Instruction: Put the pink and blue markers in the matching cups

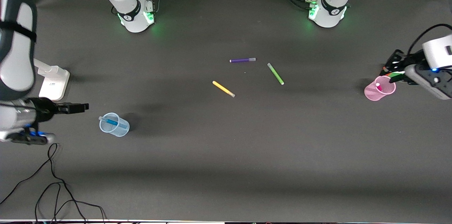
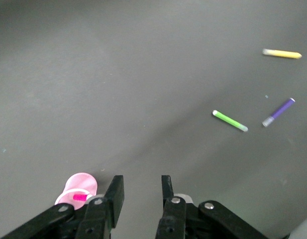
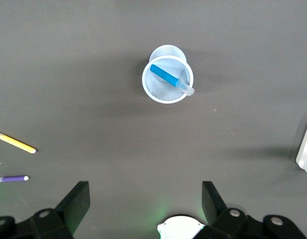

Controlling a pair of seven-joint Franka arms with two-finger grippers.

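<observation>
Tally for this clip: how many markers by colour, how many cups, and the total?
Blue marker: 1, in the blue cup
Pink marker: 1, in the pink cup
Purple marker: 1
Yellow marker: 1
Green marker: 1
Cups: 2
Total: 7

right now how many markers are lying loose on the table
3, mid-table: purple marker farthest from the front camera, green marker toward the left arm's end, yellow marker nearest. None seems hidden.
</observation>
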